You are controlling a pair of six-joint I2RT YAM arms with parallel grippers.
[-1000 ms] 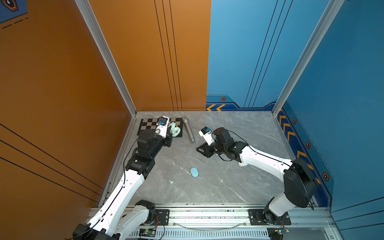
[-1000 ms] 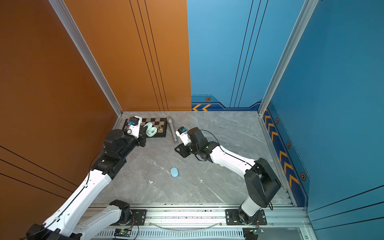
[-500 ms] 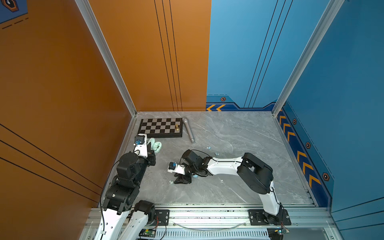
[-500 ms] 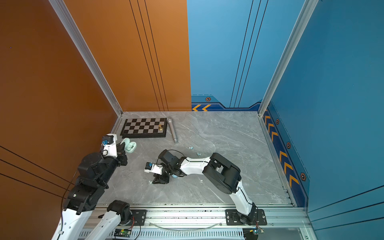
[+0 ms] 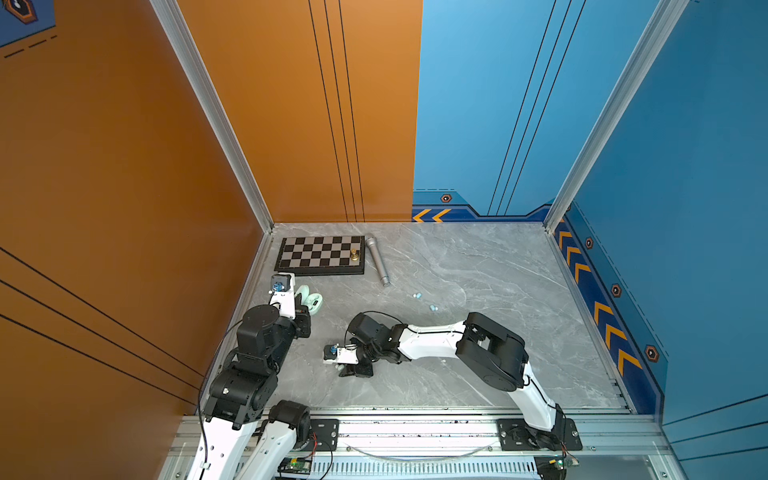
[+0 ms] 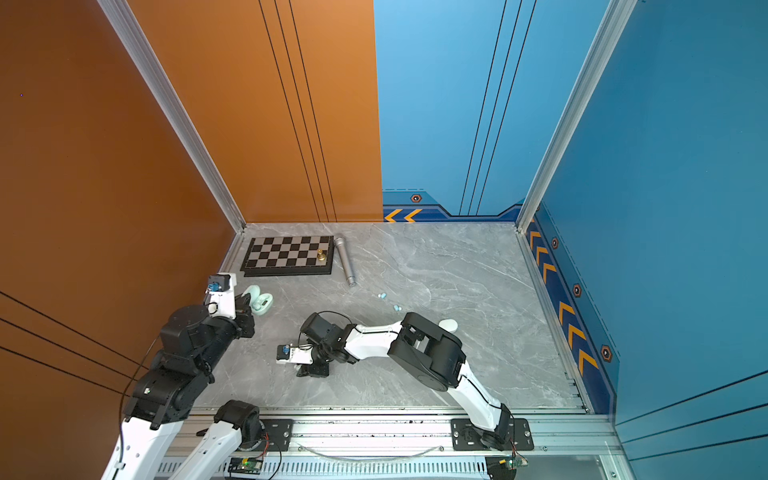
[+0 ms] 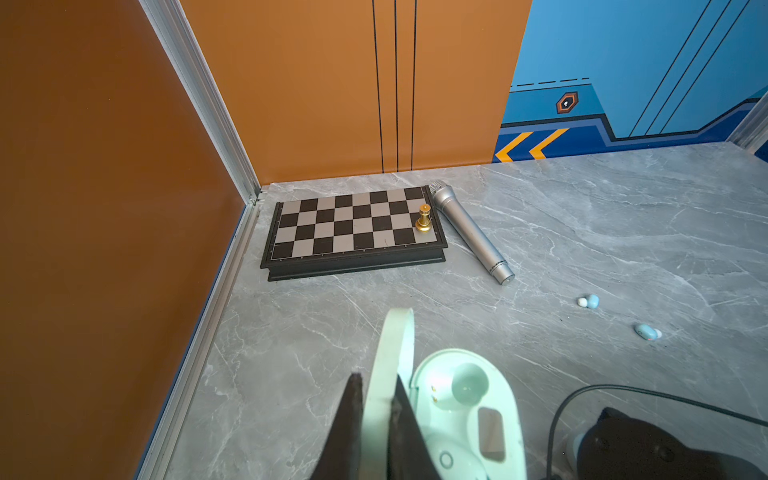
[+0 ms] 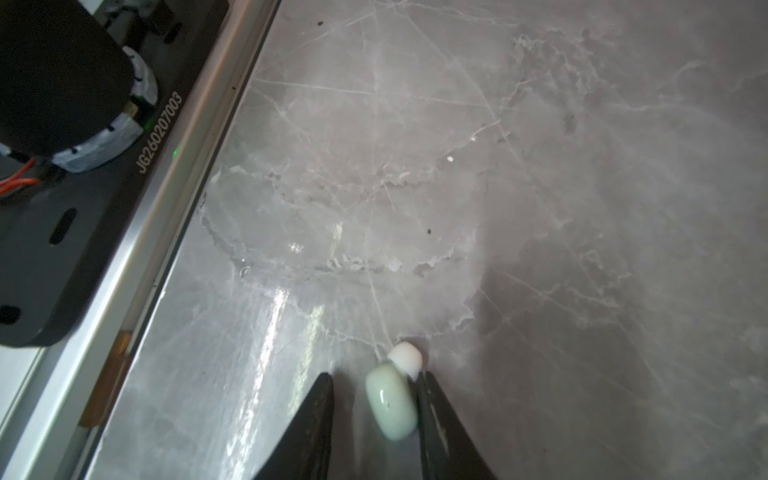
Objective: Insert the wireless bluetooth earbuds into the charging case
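Grey marble-pattern tabletop (image 5: 478, 270) is carrying all items but the held charging case. Against the picture a second back, both arms have come nearward. The left arm is now sitting at the left side, just near of the chessboard (image 5: 320, 254). The right arm is reaching across to the near centre.

The left gripper (image 7: 376, 378) is clamping on the upright lid of the mint charging case (image 7: 465, 407). The case is held up open, and the one socket in clear view is showing empty.

The right gripper (image 8: 376, 374) is straddling a mint earbud (image 8: 392, 407) on the tabletop. Its jaws are standing partly open, with one finger touching the bud and a gap showing at the other, so nothing is gripped yet.

One pale blue earbud (image 5: 417, 295) and a second pale blue earbud (image 5: 433, 308) are lying loose mid-table, well apart from the case.

Judgement: the pick is under way, the receiving case is being held ready, and no bud is seated yet.
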